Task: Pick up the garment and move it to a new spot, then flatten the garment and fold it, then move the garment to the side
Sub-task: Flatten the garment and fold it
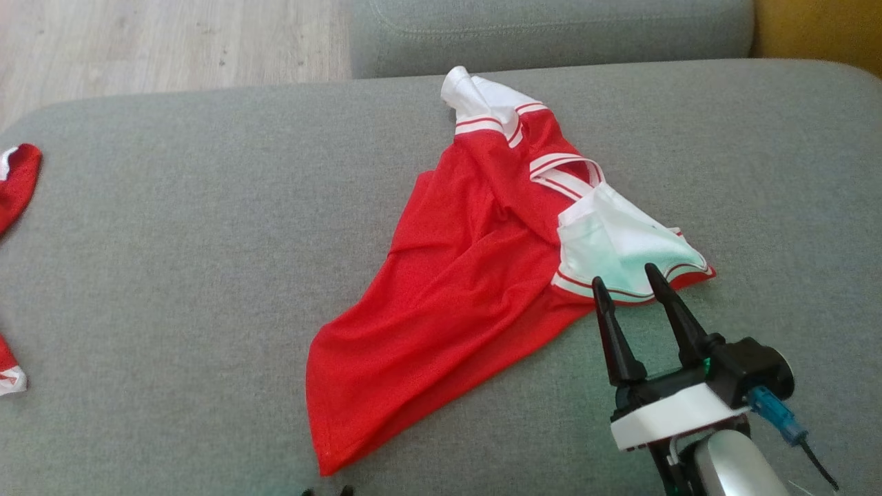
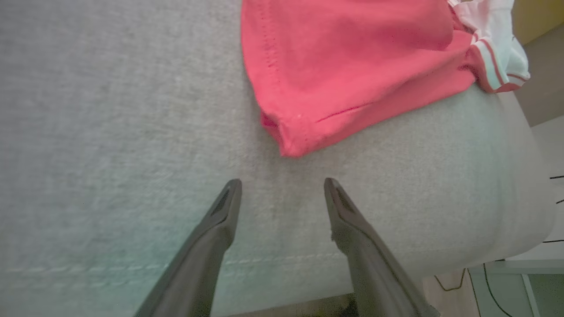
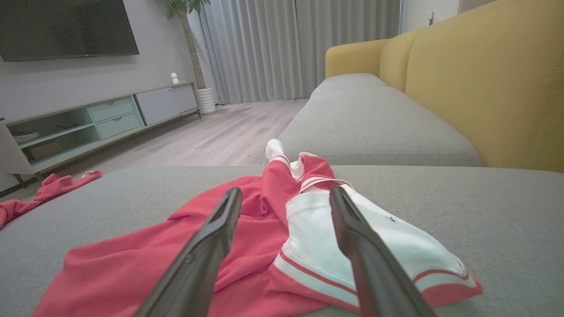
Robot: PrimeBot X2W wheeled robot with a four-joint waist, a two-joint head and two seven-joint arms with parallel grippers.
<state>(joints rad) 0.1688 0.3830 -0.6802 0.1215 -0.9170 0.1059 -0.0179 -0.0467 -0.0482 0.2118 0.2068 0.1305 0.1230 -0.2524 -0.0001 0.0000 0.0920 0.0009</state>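
The red garment (image 1: 448,275) lies crumpled mid-way across the grey sofa seat (image 1: 172,241). Its hem corner sits just ahead of the left pincer (image 2: 282,180), fingers apart, empty. The right pincer (image 1: 623,273) gapes by its white sleeve.

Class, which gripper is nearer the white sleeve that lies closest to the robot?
Right. The right gripper points at that sleeve, fingertips at its near edge. The left gripper hovers short of the red hem corner, at the opposite end.
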